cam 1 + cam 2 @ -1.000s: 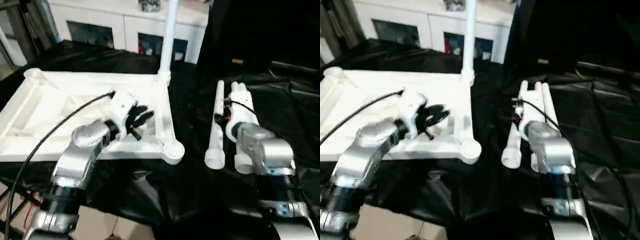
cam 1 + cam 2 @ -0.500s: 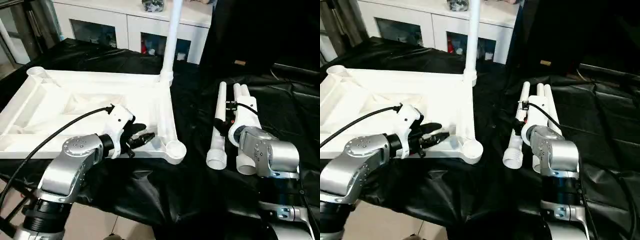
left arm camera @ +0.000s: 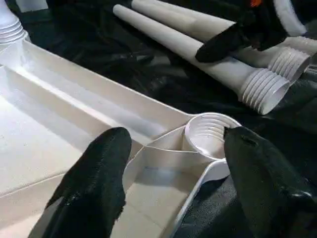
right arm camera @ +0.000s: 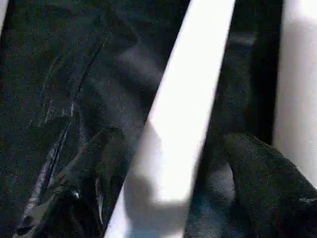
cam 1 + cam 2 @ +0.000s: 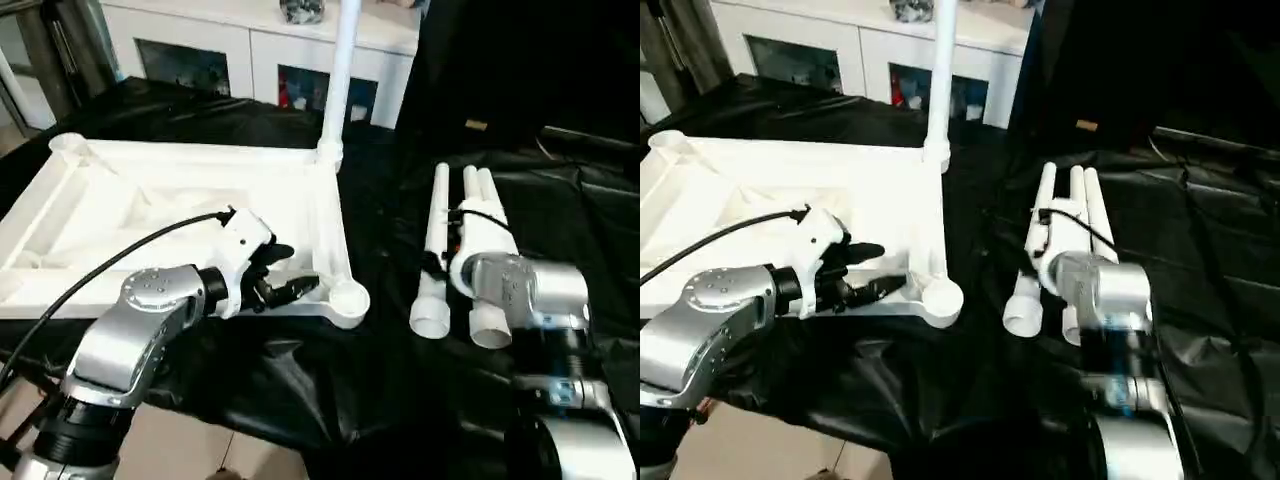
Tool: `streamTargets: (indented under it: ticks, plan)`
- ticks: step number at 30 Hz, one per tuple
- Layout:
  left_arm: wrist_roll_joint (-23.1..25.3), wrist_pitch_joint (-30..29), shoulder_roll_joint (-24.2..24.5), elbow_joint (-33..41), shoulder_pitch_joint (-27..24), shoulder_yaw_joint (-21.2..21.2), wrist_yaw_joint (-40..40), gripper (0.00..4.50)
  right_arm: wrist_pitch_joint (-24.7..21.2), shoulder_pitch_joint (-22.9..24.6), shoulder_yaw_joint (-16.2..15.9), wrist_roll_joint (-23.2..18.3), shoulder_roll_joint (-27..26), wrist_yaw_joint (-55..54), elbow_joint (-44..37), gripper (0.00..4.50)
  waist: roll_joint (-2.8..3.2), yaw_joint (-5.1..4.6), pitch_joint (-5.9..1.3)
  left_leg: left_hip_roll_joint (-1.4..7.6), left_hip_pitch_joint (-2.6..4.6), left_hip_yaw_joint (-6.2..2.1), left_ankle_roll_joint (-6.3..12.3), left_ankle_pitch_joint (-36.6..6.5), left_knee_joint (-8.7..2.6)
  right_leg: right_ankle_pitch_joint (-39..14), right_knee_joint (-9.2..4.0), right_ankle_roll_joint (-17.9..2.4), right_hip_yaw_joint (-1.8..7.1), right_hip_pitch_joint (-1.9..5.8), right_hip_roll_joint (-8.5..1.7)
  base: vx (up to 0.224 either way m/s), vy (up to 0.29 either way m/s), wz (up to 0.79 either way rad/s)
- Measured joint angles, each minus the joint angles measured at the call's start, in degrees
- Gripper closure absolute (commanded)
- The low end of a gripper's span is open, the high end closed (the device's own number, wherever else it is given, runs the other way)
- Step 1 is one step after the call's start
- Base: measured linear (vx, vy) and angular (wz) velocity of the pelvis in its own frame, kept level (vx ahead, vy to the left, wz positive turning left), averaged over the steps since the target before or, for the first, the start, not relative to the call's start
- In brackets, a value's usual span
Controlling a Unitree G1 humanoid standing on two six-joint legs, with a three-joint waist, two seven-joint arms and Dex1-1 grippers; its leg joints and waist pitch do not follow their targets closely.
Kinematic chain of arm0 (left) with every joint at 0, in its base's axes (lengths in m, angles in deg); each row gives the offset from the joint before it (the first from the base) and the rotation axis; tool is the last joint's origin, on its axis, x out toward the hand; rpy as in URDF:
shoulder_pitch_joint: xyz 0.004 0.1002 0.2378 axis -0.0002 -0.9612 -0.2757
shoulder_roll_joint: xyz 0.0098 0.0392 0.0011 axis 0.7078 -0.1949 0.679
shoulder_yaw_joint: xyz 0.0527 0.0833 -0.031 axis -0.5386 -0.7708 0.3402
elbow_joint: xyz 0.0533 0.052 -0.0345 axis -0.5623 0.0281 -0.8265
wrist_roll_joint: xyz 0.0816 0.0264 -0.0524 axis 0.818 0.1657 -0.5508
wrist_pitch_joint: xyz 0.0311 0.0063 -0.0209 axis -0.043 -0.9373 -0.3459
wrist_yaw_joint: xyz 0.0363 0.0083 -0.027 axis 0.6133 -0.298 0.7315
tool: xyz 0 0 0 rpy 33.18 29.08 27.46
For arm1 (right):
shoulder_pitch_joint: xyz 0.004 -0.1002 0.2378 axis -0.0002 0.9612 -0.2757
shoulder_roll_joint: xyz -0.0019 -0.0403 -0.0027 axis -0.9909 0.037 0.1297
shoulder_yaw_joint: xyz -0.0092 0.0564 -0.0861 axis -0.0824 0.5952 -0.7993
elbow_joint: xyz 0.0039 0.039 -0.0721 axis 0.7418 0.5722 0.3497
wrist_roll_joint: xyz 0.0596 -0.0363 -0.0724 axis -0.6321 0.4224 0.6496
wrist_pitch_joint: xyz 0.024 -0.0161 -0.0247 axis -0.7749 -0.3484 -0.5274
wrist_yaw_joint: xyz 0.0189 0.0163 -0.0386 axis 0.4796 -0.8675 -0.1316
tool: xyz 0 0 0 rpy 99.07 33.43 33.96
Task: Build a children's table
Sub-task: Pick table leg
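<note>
The white tabletop (image 5: 150, 200) lies upside down, ribs up, on the black-draped work table. One white leg (image 5: 340, 70) stands upright in its far right corner socket. My left gripper (image 5: 288, 270) hovers open over the near right corner, its fingers (image 3: 106, 163) spread beside the empty threaded socket (image 3: 208, 134). Three loose legs (image 5: 437, 230) lie side by side to the right of the tabletop. My right gripper (image 4: 173, 141) is down over them, open, with one finger (image 4: 252, 168) on each side of a leg (image 4: 188, 89); it is not clamped.
A white cabinet (image 5: 250, 50) stands behind the work table. The black drape (image 5: 380, 360) hangs over the near edge, with floor tiles (image 5: 190, 450) below. A black cable (image 5: 120, 265) runs along my left arm over the tabletop.
Both grippers have opened wider. My left gripper has come from the tabletop's inside towards its near right corner socket. My right wrist has turned over the loose legs.
</note>
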Motion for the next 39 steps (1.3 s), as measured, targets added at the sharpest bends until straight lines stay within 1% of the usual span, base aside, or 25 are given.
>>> streamTargets:
  ticks: [4, 5, 7, 9, 10, 13, 19, 21, 22, 24, 27, 29, 32, 33, 35, 36, 39]
  plan:
    - [0.0, 0.1, 0.4, -0.1, 1.5, -1.2, -1.1, 1.11, -0.1, -1.5, 1.2, -0.7, -0.1, 0.4, 4.7, 0.91, 0.00, 0.21, 0.00, 0.00, -0.03, 0.01, -0.02, 0.0, 0.01, 0.0, 0.02, 0.0, 0.00, 0.00, 0.00, 0.000, 0.000, 0.00]
    - [-0.1, 0.1, 0.6, 0.0, 1.7, -1.2, -1.2, 1.09, -0.2, -1.7, 1.2, -0.8, -0.1, 0.7, 5.4, 1.09, 0.00, 0.18, 0.00, 0.00, -0.03, 0.00, -0.02, 0.0, 0.01, 0.0, 0.02, 0.0, 0.00, 0.00, 0.00, 0.000, 0.000, 0.00]
    - [-0.3, 0.1, 1.2, 0.0, 1.7, -1.5, -1.9, 1.09, -0.4, -1.9, 1.2, -0.8, 0.1, 1.0, 6.7, 1.09, 0.00, 0.19, 0.00, 0.00, -0.03, 0.00, -0.04, 0.0, 0.01, 0.0, 0.04, 0.0, -0.01, 0.00, 0.00, 0.000, 0.000, 0.00]
    - [-0.7, 0.0, 1.9, 0.0, 1.7, -1.9, -3.2, 1.08, -0.4, -2.6, 1.2, -0.9, 0.5, 1.4, 8.3, 1.38, 0.00, 0.15, 0.00, 0.00, 0.00, 0.01, -0.04, 0.0, 0.02, 0.0, 0.06, 0.0, 0.00, 0.00, 0.00, 0.000, 0.000, 0.00]
    - [-0.7, 0.0, 2.2, 0.0, 1.7, -2.2, -3.8, 1.08, -0.5, -3.0, 1.2, -1.1, 0.8, 1.5, 8.9, 1.38, 0.00, 0.13, 0.00, 0.00, 0.00, 0.00, -0.05, 0.0, 0.02, 0.0, 0.06, 0.0, 0.00, 0.00, 0.00, 0.000, 0.000, 0.00]
    - [-1.2, -0.2, 3.0, 0.0, 1.7, -3.3, -5.3, 1.08, -0.2, -3.5, 1.2, -1.4, 1.5, 1.9, 10.4, 1.69, 0.00, 0.17, 0.00, 0.00, 0.02, 0.01, -0.06, 0.0, 0.03, 0.0, 0.10, 0.0, -0.01, 0.00, 0.00, 0.000, 0.000, 0.00]
    - [-1.4, -0.1, 3.8, -0.3, 2.2, -4.3, -6.3, 1.08, 0.9, -3.7, 1.3, -1.9, 2.0, 2.1, 12.2, 2.11, -0.11, 0.12, -0.07, 0.00, 0.04, 0.00, -0.08, 0.1, 0.09, 0.0, 0.15, -0.1, 0.00, 0.02, 0.00, 0.000, 0.000, 0.00]
    - [-1.4, 0.2, 3.5, -1.3, 3.4, -4.3, -6.1, 1.08, 1.4, -3.8, 1.8, -1.9, 2.0, 2.0, 12.7, 2.32, 0.13, 0.09, -0.08, -0.01, 0.07, -0.01, -0.08, 0.0, 0.18, 0.1, 0.17, -0.1, 0.00, 0.07, 0.00, 0.000, 0.000, 0.00]
    - [-1.3, 0.4, 3.4, -1.8, 3.9, -4.2, -6.0, 1.08, 1.8, -3.8, 2.2, -2.0, 2.0, 1.9, 12.9, 2.32, 0.19, 0.09, -0.11, -0.02, 0.10, -0.01, -0.08, 0.0, 0.18, 0.1, 0.16, -0.1, 0.00, 0.10, 0.00, 0.000, 0.000, 0.00]
    - [-0.7, 1.3, 2.1, -3.3, 5.1, -3.9, -4.8, 1.08, 2.2, -3.8, 4.2, -3.0, 2.0, 1.5, 13.4, 2.53, 0.20, 0.10, -0.11, -0.02, 0.17, -0.02, -0.09, 0.1, 0.19, 0.1, 0.17, -0.1, -0.02, 0.15, 0.00, 0.000, 0.000, 0.00]
    - [-0.6, 3.3, -0.2, -5.3, 5.9, -3.0, -2.4, 1.08, 2.3, -3.8, 6.5, -4.5, 1.7, 1.2, 13.4, 2.64, 0.20, 0.16, -0.11, -0.02, 0.15, -0.03, -0.10, 0.1, 0.19, 0.1, 0.17, -0.1, -0.02, 0.15, 0.00, 0.000, 0.000, 0.00]
    - [-0.6, 4.2, -1.7, -7.5, 6.9, -1.9, -0.4, 1.08, 2.2, -3.6, 7.5, -5.4, 1.5, 1.4, 13.0, 2.64, 0.20, 0.09, -0.11, -0.02, 0.14, -0.03, -0.10, 0.1, 0.19, 0.1, 0.17, -0.1, -0.02, 0.13, 0.01, 0.000, 0.000, 0.00]
    - [-0.6, 5.2, -4.2, -10.5, 9.4, 0.5, 3.3, 1.08, 2.4, -2.8, 8.4, -7.1, 0.9, 2.4, 11.4, 2.66, 0.40, 0.08, 0.01, -0.03, 0.06, -0.04, -0.09, 0.1, 0.18, 0.1, 0.16, -0.1, -0.03, 0.09, 0.02, 0.000, 0.000, 0.00]
    - [-1.0, 5.2, -5.9, -11.7, 10.5, 1.7, 4.6, 1.08, 3.1, -1.6, 8.6, -7.9, 0.6, 3.5, 9.5, 2.66, 0.50, 0.23, 0.02, -0.03, 0.03, -0.05, -0.08, 0.1, 0.17, 0.1, 0.14, -0.1, -0.06, 0.08, 0.02, 0.000, 0.000, 0.00]
    - [-3.2, 4.1, -9.2, -13.4, 12.9, 4.5, 6.4, 1.08, 6.6, 1.2, 9.2, -10.6, -0.5, 7.5, 5.6, 2.66, 0.55, 0.52, 0.06, -0.01, -0.07, -0.05, -0.06, 0.0, 0.17, 0.1, 0.12, -0.1, -0.10, 0.04, 0.02, 0.000, 0.000, 0.00]
    - [-5.1, 3.1, -10.9, -14.2, 14.7, 6.0, 7.0, 1.08, 9.4, 3.0, 9.2, -12.7, -1.2, 11.1, 3.0, 2.66, 0.57, 0.73, 0.07, -0.01, -0.12, -0.05, -0.04, 0.0, 0.17, 0.1, 0.10, -0.1, -0.10, 0.01, 0.02, 0.000, 0.000, 0.00]
    - [-8.6, 1.1, -13.1, -15.2, 17.6, 8.1, 8.0, 1.08, 13.0, 4.6, 9.0, -16.5, -1.7, 17.5, -2.2, 2.66, 0.60, 1.00, 0.06, 0.00, -0.09, -0.01, 0.01, 0.0, 0.18, 0.1, 0.08, -0.1, -0.05, 0.01, 0.00, 0.000, 0.000, 0.00]
